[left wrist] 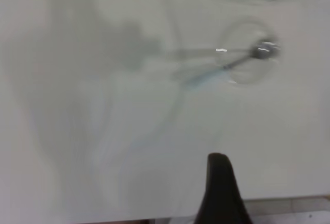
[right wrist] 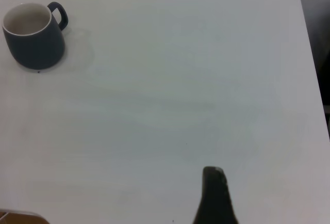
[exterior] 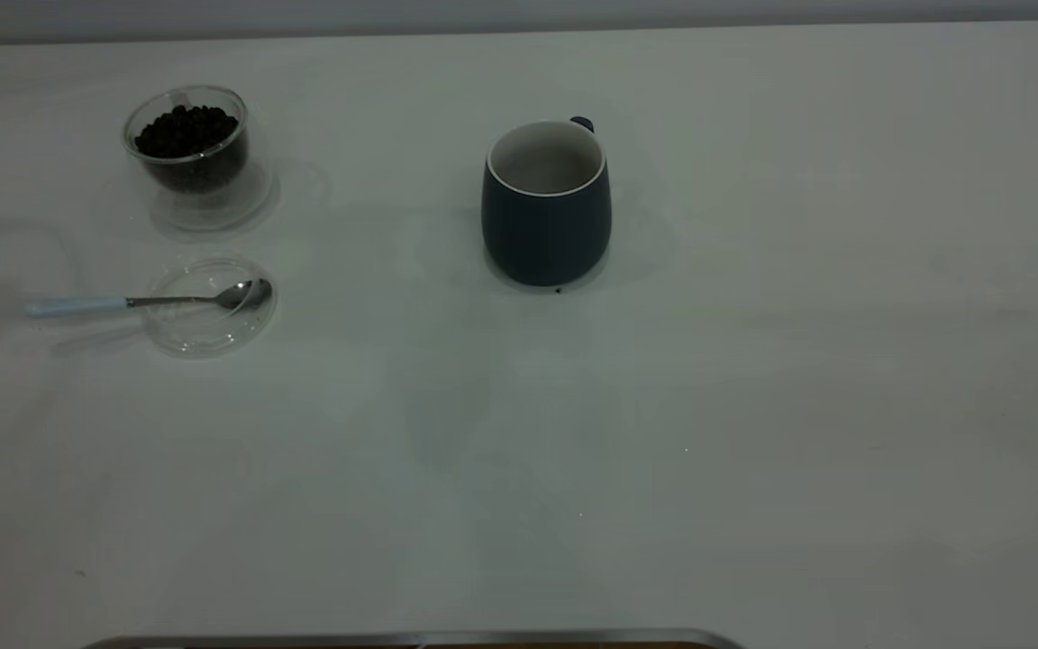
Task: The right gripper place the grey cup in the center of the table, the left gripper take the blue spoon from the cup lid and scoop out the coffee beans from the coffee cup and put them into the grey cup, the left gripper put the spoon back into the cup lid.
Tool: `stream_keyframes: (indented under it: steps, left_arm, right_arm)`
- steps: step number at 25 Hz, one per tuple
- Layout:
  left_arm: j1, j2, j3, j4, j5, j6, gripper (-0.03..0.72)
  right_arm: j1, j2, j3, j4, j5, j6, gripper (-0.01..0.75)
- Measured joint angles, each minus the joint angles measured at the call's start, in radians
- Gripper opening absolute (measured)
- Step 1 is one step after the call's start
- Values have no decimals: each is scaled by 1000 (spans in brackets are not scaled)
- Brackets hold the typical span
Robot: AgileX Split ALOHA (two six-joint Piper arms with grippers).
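We locate the grey cup [exterior: 546,205] upright near the middle of the table [exterior: 798,379], well apart from the right gripper [right wrist: 216,193], which hangs over bare tabletop. The coffee cup [exterior: 199,162], with the coffee beans [exterior: 186,133] in it, stands far to the grey cup's left. Just in front of it lies the cup lid [exterior: 209,305]. The blue spoon [exterior: 145,300] rests across the lid, bowl on it, handle reaching past its left rim. The left gripper [left wrist: 220,188] is well apart from spoon and lid.
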Motion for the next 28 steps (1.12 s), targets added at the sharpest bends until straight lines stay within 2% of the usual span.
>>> stream_keyframes:
  steps: [4,7,18,24,28]
  left_arm:
    - [-94,-226,121,-4,0,-8,582]
    - [-125,-392,226,-4,0,-25,567]
    - [-126,-830,553,84,0,-53,473]
    - [-126,-1031,771,113,0,-80,467]
    - [-126,-1220,854,141,0,-79,467]
  right_arm:
    - [0,0,0,0,0,0,590]
    - [0,0,0,0,0,0,590]
    - [0,0,0,0,0,0,590]
    - [0,0,0,0,0,0,590]
    - [0,0,0,0,0,0,590]
